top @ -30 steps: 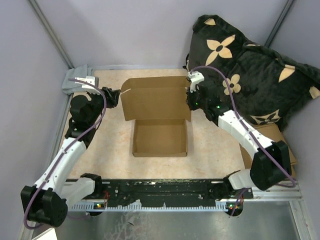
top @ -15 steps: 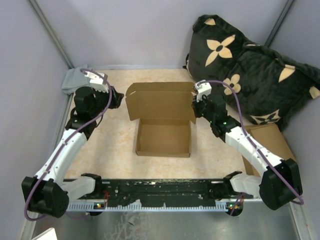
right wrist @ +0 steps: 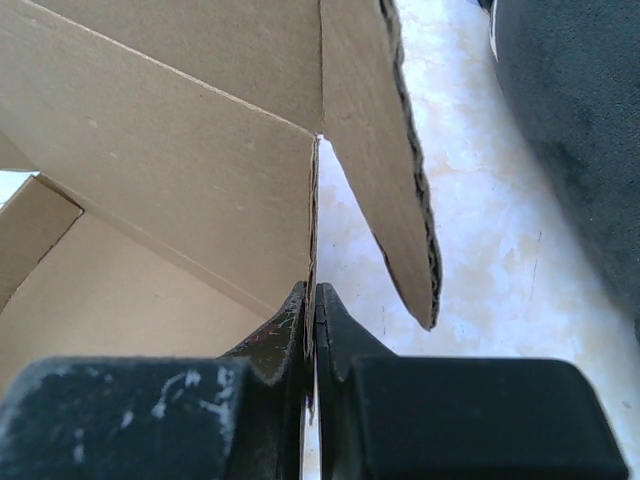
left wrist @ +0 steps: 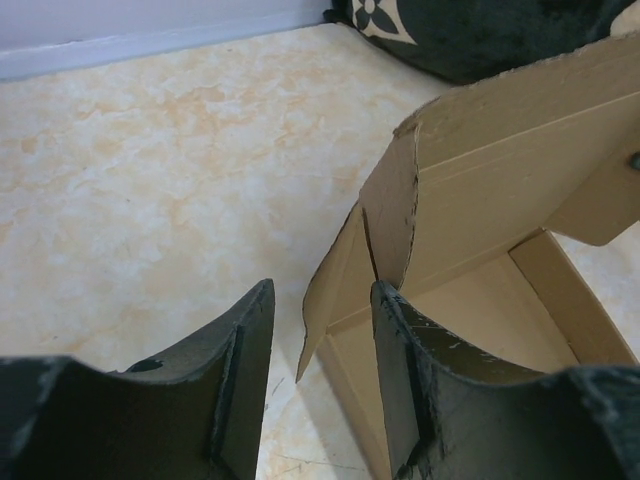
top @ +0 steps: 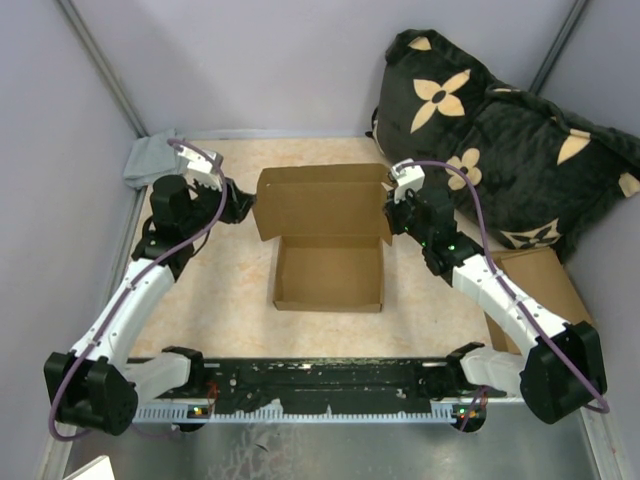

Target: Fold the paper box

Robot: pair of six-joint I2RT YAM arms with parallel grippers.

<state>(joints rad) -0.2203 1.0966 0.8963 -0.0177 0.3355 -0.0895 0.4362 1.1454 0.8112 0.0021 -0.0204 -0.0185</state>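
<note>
Looking at the paper box (top: 328,272) mid-desk (top: 225,290), you have the tray walls up and the lid standing upright at its far side. Its side flaps are untucked and the lid unclosed, so I judge it half done. Your right end effector (top: 389,207) pinches the lid's right edge. Your left end effector (top: 243,205) stands half open by the left flap, contact unclear. A black cushion (top: 500,140) crowds the right arm, a cardboard piece (top: 545,275) lies beneath it, and a grey cloth (top: 148,160) sits far left.
</note>
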